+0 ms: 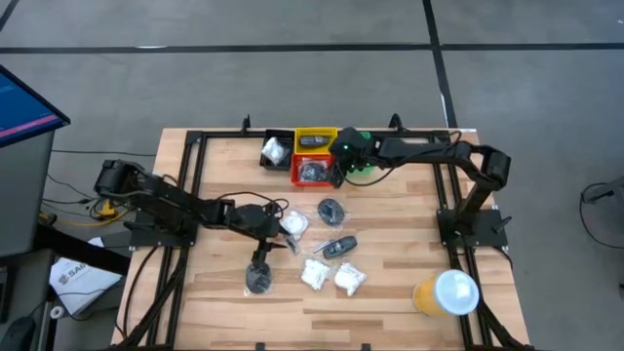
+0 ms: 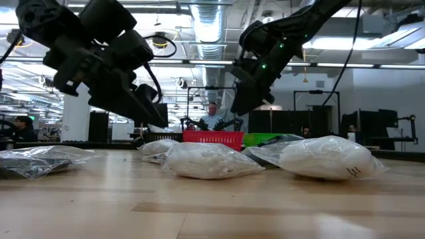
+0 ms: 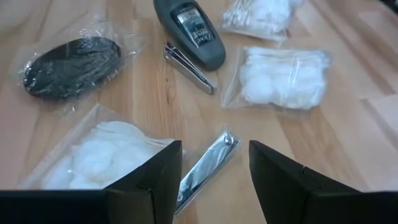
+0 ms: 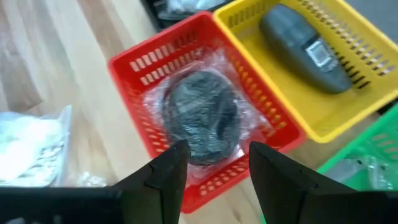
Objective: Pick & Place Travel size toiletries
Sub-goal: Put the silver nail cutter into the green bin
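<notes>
My left gripper [image 1: 280,230] [image 3: 214,180] is open and hovers low over the table's middle. Its fingers stand on either side of a silvery nail clipper [image 3: 208,163] without touching it. Around it lie a white packet [image 3: 102,152], a wrapped dark disc [image 3: 71,59], a second clipper [image 3: 189,65], a black oblong piece [image 3: 189,28] and more white packets [image 3: 283,78]. My right gripper [image 1: 337,164] [image 4: 214,171] is open above the red bin [image 4: 134,62]. A wrapped dark disc [image 4: 202,115] lies on that bin's floor.
Four bins stand at the far edge: black [image 1: 276,149], yellow [image 1: 315,131] with a grey oblong piece [image 4: 301,46] in it, red [image 1: 298,173] and green [image 1: 369,167]. An orange cup with a white lid [image 1: 446,292] stands near the right front corner. People show in the room behind.
</notes>
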### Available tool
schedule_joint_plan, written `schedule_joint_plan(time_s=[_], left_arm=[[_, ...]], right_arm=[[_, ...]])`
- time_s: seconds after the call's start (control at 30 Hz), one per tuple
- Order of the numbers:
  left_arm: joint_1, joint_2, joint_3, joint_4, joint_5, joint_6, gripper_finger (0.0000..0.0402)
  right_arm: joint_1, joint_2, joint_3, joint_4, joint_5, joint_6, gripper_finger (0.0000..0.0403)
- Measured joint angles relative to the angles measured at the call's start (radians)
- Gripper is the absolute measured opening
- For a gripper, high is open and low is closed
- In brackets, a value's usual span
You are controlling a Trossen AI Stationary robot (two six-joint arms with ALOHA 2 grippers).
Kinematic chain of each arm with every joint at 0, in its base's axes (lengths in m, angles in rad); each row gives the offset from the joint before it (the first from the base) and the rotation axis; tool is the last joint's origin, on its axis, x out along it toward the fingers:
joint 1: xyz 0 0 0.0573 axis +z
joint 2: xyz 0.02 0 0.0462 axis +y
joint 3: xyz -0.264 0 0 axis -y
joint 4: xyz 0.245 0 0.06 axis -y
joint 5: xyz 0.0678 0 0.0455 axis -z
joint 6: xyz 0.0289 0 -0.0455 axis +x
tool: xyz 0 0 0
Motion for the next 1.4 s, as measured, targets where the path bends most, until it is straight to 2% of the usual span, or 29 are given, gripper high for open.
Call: schedule_joint_plan(time_s=[0.5, 0.83, 1.4], left_arm=[[0.0, 0.096, 0.001, 0.036, 0.016, 0.057, 0.0177], [0.032, 0.175, 0.002, 0.079, 0.016, 0.076, 0.0177], [0.075, 0.177, 0.001, 0.098, -0.011, 0.188, 0.0177]], right_arm=[[0.087, 0.0, 0.002, 0.037, 0.0, 0.0, 0.0155], [0.144, 0.0, 0.073, 0.03, 0.0, 0.0, 0.0148], [0.181, 0.0, 0.106, 0.029, 0.0, -0.003, 0.0147]])
